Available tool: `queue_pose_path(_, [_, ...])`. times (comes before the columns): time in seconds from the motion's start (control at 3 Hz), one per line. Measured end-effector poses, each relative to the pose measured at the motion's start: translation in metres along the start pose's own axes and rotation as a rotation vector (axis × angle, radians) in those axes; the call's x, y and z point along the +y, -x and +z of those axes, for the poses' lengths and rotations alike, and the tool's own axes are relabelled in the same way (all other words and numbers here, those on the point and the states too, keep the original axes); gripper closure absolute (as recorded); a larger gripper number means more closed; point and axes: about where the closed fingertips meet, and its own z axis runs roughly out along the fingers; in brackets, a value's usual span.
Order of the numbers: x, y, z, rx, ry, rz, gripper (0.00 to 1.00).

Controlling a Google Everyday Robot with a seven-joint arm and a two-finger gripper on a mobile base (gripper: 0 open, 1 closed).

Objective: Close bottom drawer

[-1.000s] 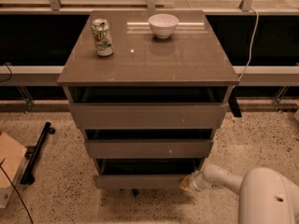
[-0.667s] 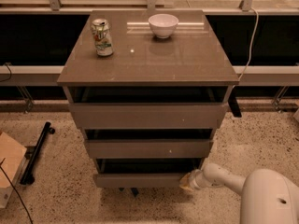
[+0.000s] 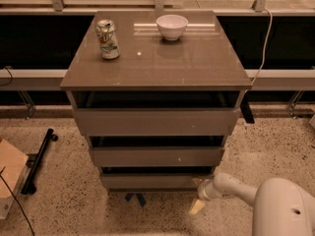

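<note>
The grey-taupe cabinet [image 3: 156,70] has three tiered drawers. The bottom drawer [image 3: 155,181] is the narrowest and lowest; its plain front stands a little forward of the cabinet body, with a dark gap above it. My gripper [image 3: 199,195] is at the end of the white arm [image 3: 231,188], low at the drawer front's right end and touching or nearly touching it.
A soda can [image 3: 108,39] and a white bowl [image 3: 172,26] stand on the cabinet top. The middle drawer [image 3: 156,156] and the top drawer [image 3: 155,122] also stand slightly forward. A black bar [image 3: 38,160] and a cardboard box [image 3: 11,173] lie on the floor at the left.
The bottom drawer front has slid back toward the cabinet, and my gripper has opened fully.
</note>
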Motion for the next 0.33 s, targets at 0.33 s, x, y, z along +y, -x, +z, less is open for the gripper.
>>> queue_pose_path(0.33, [0.0, 0.0, 0.0, 0.0, 0.0, 0.0, 0.0])
